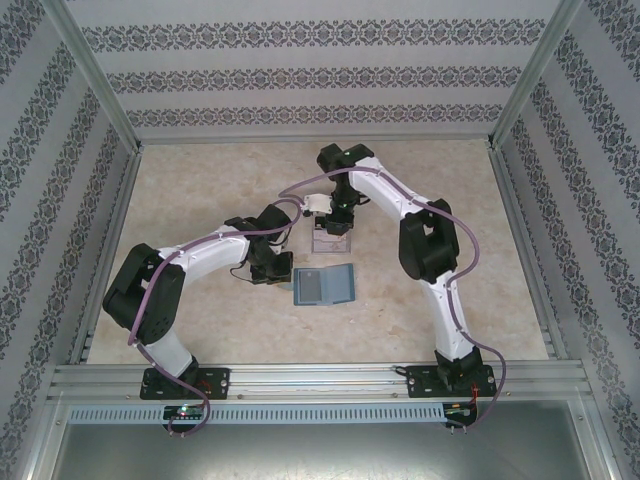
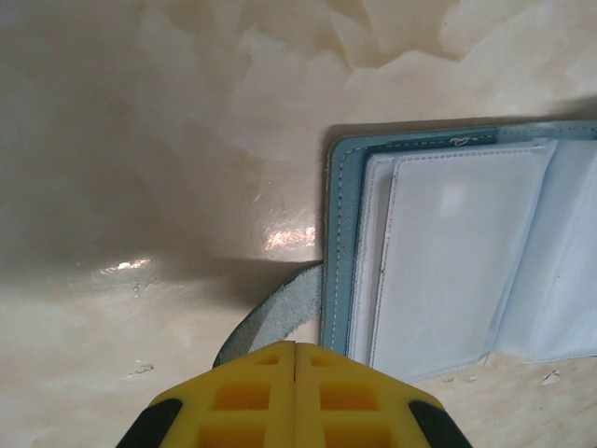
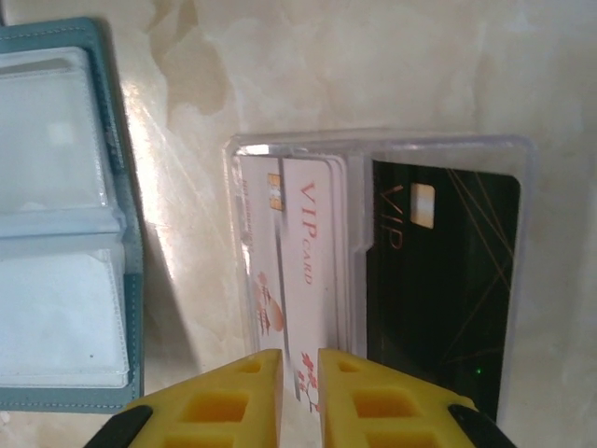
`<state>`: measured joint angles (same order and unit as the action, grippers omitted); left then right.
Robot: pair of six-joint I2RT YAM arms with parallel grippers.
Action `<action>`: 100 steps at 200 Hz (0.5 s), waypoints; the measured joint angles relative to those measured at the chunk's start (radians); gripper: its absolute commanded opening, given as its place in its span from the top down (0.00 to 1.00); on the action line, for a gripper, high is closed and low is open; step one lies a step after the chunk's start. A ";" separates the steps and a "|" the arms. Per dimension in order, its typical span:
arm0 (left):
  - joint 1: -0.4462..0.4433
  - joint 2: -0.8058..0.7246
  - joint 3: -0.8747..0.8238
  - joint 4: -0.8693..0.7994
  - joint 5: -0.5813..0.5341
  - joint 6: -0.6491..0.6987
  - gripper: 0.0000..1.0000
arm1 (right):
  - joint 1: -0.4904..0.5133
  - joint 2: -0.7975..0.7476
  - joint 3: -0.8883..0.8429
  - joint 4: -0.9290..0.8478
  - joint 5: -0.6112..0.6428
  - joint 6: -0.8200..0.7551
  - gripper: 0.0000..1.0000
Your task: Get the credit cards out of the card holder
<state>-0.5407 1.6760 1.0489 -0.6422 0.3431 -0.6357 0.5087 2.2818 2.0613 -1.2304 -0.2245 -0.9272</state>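
The teal card holder (image 1: 322,284) lies open on the table, its clear sleeves (image 2: 448,252) showing pale and blank. My left gripper (image 2: 295,347) is shut at the holder's left edge, and the teal closure tab (image 2: 280,313) curves up into its fingertips. The credit cards are in a clear plastic box (image 3: 522,154). White VIP cards (image 3: 312,252) stand in its front part and a black one (image 3: 438,280) lies in its back part. Over the white cards my right gripper (image 3: 299,359) is open by a narrow gap, with a white card's edge in that gap.
The clear box (image 1: 332,240) stands just behind the holder, near the table's middle. The holder (image 3: 56,280) lies close beside the box on the left in the right wrist view. Aluminium frame rails and patterned walls (image 1: 60,200) enclose the beige marbled table top.
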 measured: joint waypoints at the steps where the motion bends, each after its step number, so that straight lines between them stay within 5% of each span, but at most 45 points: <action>1: 0.000 0.000 0.000 0.000 0.000 0.000 0.98 | 0.000 -0.003 -0.004 0.002 0.001 0.002 0.81; 100: 0.000 0.011 0.000 0.029 0.015 0.000 0.97 | 0.000 -0.246 -0.364 0.451 0.018 0.689 0.94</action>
<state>-0.5407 1.6871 1.0492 -0.6132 0.3580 -0.6357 0.5087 2.0357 1.6974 -0.7799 -0.2070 -0.2386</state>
